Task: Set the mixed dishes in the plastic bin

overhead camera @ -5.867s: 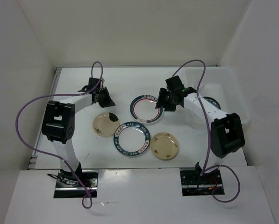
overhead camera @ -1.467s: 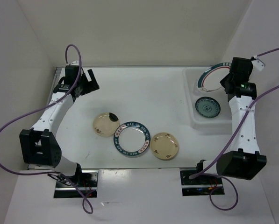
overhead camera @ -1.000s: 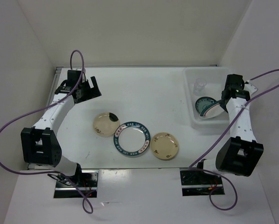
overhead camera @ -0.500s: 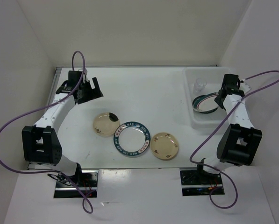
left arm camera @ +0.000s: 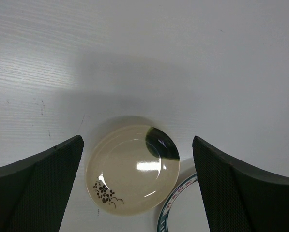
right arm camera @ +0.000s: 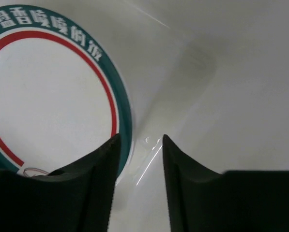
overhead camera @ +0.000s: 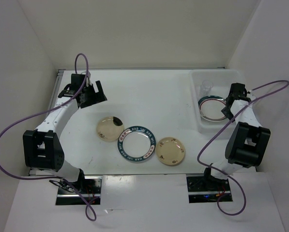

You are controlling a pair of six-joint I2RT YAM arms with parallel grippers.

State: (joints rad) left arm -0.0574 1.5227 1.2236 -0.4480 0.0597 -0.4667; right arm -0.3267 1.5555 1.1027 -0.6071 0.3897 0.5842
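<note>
White plate [overhead camera: 211, 108], teal rim, red ring; inside translucent bin [overhead camera: 214, 72].

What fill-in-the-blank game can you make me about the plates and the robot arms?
The translucent white plastic bin holds a teal-rimmed white plate and a small clear ____.
Outside it, on the white table, lie ____ dishes.
The wide-open left gripper holds ____.
The right gripper reaches into the ____.
Missing words: cup, three, nothing, bin.
</note>
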